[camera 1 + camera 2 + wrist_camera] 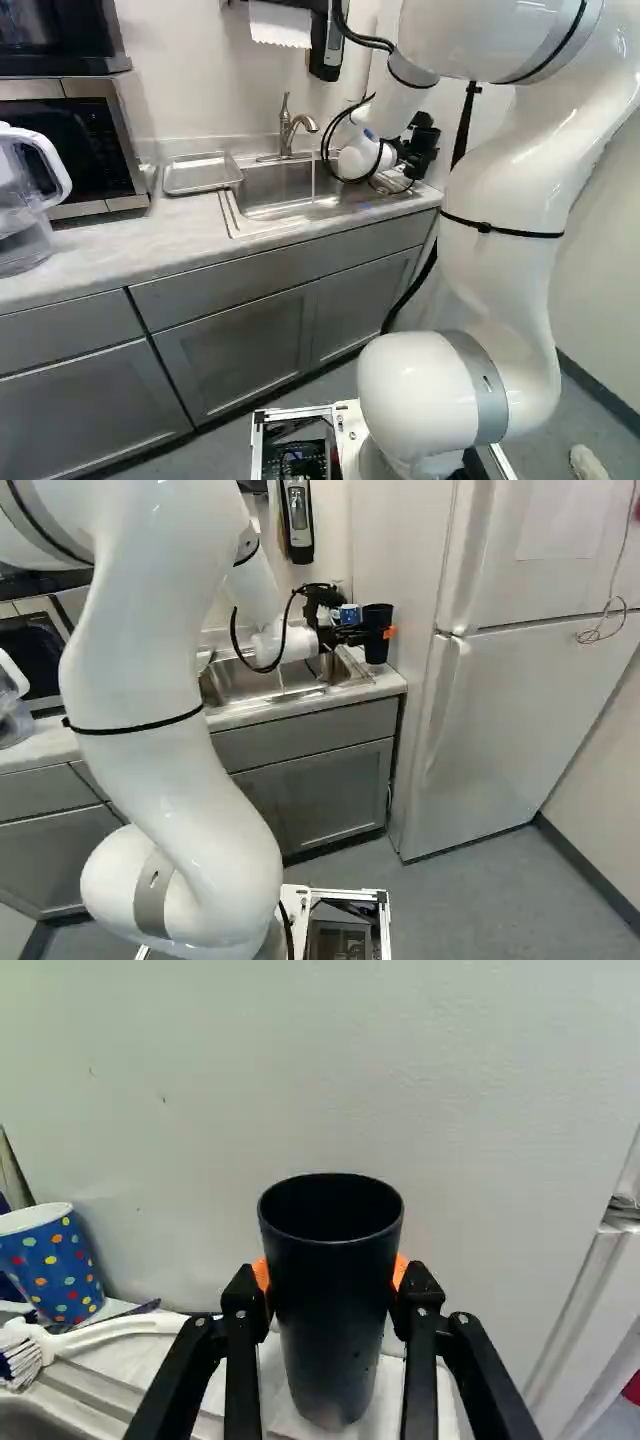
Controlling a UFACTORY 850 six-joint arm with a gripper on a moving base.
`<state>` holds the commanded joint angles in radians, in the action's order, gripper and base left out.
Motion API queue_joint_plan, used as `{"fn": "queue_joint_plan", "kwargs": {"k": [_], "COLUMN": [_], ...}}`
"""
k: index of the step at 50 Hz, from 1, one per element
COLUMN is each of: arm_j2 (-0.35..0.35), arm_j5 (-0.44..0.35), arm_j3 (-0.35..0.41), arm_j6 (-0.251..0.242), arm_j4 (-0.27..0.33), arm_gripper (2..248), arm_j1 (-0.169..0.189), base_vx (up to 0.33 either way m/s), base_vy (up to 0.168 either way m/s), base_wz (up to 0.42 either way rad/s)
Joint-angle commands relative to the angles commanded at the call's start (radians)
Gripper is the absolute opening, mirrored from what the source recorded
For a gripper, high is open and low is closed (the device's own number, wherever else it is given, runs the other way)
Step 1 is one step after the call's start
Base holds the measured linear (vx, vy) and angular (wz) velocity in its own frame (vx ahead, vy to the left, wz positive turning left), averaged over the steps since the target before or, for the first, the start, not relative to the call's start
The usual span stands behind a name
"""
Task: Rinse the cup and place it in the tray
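Observation:
At the sink's far right end in the right base view, my gripper (386, 633) holds the dark cup (377, 617). In the wrist view the gripper (332, 1272) has its orange pads against both sides of the same tall cup (332, 1330), which stands upright, mouth up. Whether its bottom touches the counter I cannot tell. The metal tray (202, 174) lies on the counter left of the sink (275, 190). Below the faucet (290, 127) a thin bright streak looks like running water.
A blue dotted cup (55, 1265) and a white brush (110, 1330) lie beside my gripper. The fridge (500, 720) stands close past the cup. A clear pitcher (25, 200) and a microwave (90, 145) are left of the tray.

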<state>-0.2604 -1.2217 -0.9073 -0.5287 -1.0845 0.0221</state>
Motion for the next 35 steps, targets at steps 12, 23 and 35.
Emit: {"fn": "queue_joint_plan", "kwargs": {"k": [12, 23, 35], "arm_j2": [0.028, 0.054, 0.073], "arm_j5": [0.021, 0.057, 0.098], "arm_j3": [-0.001, -0.002, -0.012], "arm_j6": [0.000, 0.000, 0.000], "arm_j4": [0.001, 0.015, 0.046], "arm_gripper": [125, 125, 125], "arm_j1": [-0.014, -0.026, -0.030], "base_vx": [0.000, 0.000, 0.000], "base_vy": [0.000, 0.000, 0.000], "base_wz": [0.000, 0.000, 0.000]}}
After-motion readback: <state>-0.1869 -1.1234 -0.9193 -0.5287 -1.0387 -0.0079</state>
